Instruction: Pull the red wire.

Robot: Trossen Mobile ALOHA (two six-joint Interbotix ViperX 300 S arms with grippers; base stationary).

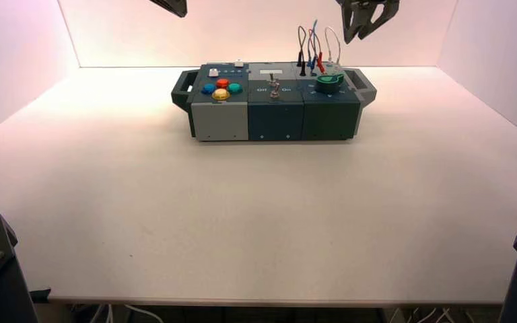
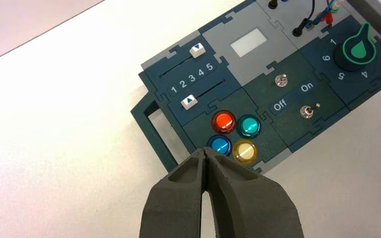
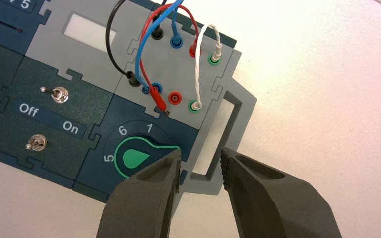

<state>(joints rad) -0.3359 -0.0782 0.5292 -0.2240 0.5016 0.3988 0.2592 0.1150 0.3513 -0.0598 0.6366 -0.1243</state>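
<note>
The right pincer (image 3: 201, 156), released and empty, hangs beside the box's right end. The thin red looped wire (image 3: 143, 43) has one banana plug free, the other seated in the socket panel; that one remains. The left pincer (image 2: 204, 151) waits, clenched, by the box's left end.

High view: showing right gripper (image 1: 360, 20) at the upper edge, right of centre, angled downward, with jaws parted. Showing only the tip end of left gripper (image 1: 172, 5) at the same edge, left of centre. Left wrist view: showing jaws closed together, tip against tip.
</note>
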